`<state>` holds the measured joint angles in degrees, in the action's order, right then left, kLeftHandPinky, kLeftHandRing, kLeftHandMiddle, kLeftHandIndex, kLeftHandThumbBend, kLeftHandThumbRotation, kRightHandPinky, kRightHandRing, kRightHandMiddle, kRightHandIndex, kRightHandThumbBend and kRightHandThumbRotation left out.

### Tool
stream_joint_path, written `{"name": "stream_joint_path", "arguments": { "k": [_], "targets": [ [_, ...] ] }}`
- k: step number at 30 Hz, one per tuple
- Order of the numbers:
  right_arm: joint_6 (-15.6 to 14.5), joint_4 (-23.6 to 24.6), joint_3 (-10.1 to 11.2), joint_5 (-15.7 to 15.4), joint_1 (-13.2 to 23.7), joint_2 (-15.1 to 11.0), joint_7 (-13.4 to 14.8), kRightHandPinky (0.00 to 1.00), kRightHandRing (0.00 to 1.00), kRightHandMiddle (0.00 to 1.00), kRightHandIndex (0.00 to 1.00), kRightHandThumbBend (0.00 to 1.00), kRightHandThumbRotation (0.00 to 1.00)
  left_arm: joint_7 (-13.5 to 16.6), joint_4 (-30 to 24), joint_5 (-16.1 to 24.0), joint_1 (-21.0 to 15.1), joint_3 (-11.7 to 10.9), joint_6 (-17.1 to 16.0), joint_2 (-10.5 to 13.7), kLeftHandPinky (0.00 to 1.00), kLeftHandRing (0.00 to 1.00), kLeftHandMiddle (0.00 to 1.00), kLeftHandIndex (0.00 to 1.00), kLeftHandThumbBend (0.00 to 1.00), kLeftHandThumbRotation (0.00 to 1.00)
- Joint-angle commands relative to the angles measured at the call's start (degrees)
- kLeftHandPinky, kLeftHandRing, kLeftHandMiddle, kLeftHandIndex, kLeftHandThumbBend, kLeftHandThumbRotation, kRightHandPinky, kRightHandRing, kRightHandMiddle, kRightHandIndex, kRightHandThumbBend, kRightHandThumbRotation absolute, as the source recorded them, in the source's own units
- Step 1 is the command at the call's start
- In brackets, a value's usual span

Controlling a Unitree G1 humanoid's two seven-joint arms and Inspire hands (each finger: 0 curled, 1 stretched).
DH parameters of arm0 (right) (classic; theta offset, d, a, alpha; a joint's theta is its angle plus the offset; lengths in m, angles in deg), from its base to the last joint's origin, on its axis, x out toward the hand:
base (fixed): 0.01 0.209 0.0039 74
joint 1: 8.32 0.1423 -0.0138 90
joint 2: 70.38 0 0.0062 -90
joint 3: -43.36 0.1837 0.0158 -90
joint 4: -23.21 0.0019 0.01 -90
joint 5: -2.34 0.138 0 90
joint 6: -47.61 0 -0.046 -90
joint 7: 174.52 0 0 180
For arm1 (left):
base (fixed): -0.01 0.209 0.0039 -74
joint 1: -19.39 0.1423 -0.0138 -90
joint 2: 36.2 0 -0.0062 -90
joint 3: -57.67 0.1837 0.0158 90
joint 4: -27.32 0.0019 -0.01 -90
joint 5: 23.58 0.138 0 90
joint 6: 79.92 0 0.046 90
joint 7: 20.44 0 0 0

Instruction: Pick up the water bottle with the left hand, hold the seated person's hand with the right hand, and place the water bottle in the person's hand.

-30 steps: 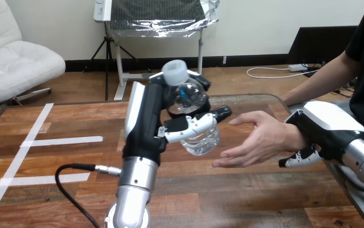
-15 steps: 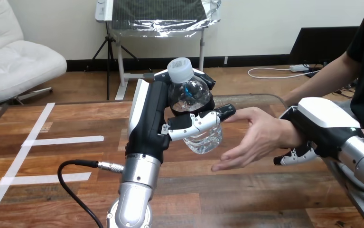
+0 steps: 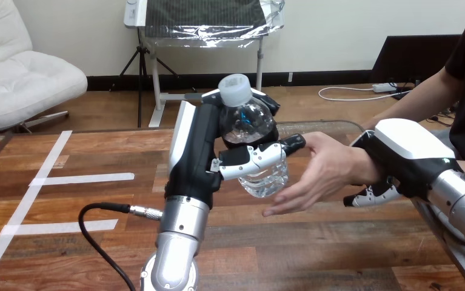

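Your left hand point(image 3: 196, 151) curls its fingers round the water bottle point(image 3: 246, 118), your right hand point(image 3: 402, 151) curls its fingers round the person's wrist point(image 3: 363, 168); next, I think, set the bottle into the person's hand point(image 3: 322, 173).

Your water bottle point(image 3: 251, 121) is clear plastic with a white cap point(image 3: 234, 89). It stands nearly upright in the left hand point(image 3: 200, 154), whose fingers are curled round its lower half, and it is lifted clear of the bench point(image 3: 96, 206). The person's hand point(image 3: 327, 173) is just to the right of the left hand, open with the palm facing the bottle and the fingertips close under the bottle's base. The right hand point(image 3: 402, 151) sits over the person's wrist, its fingers curled beneath.
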<state>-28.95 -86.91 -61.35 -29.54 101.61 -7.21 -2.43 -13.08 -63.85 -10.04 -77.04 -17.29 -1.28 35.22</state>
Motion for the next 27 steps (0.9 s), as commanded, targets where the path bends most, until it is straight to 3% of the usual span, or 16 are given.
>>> {"name": "stream_joint_path", "arguments": {
  "k": [1, 12, 27],
  "targets": [
    [-1.36, 1.92, 3.02, -0.45, 0.89, -1.47, 0.42, 0.16, 0.21, 0.27, 0.3, 0.74, 0.0, 0.55, 0.08, -0.82, -4.75, 0.85, -1.96, -3.96, 0.39, 0.4, 0.42, 0.46, 0.7, 0.0],
    [-2.41, 4.18, 3.23, -0.42, 0.62, -1.29, -0.2, 0.16, 0.21, 0.28, 0.31, 0.75, 0.0, 0.83, 0.05, -0.6, -4.96, 1.66, -1.49, -4.28, 0.39, 0.39, 0.42, 0.46, 0.69, 0.0],
    [-1.67, 5.14, 3.72, -0.1, 0.61, -0.98, 0.76, 0.16, 0.2, 0.27, 0.29, 0.73, 0.0, 1.99, 0.98, -0.42, -5.56, 3.48, -1.62, -5.58, 0.39, 0.39, 0.42, 0.46, 0.69, 0.0]
  ]
}}
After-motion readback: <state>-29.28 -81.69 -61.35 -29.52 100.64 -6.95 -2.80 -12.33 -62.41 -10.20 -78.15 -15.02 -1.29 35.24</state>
